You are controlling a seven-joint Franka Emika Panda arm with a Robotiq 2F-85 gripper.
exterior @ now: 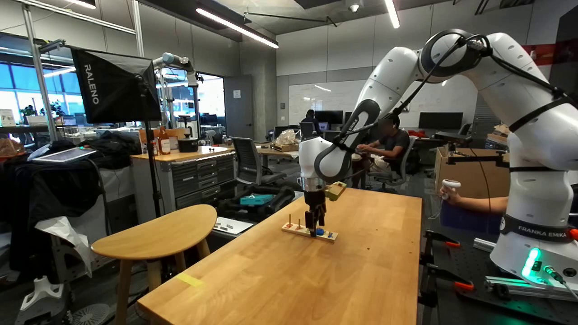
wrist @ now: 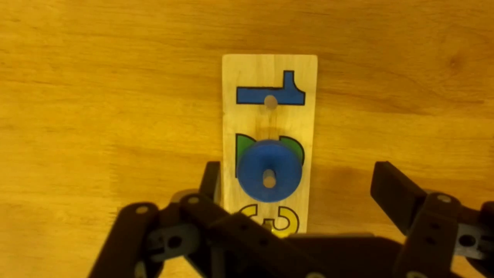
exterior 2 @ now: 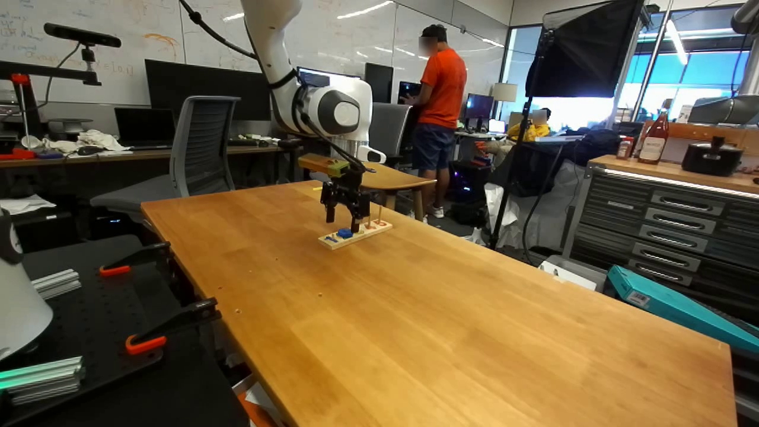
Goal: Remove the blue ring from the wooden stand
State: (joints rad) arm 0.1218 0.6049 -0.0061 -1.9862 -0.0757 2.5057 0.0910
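Note:
The wooden stand is a pale strip with upright pegs and printed numbers, lying on the table; it shows in both exterior views. The blue ring sits around the peg over the green number; it also shows in both exterior views. My gripper is open and points down over the stand, also in both exterior views. Its fingers are on either side of the ring, not touching it. The left finger in the wrist view is closer to it. The gripper hides the stand's lower part there.
The long wooden table bears the stand, which lies near one long edge. Bare pegs stand upright at the stand's far end, close to the gripper. A half-round stool stands beside the table. Black clamps grip the black platform under the robot.

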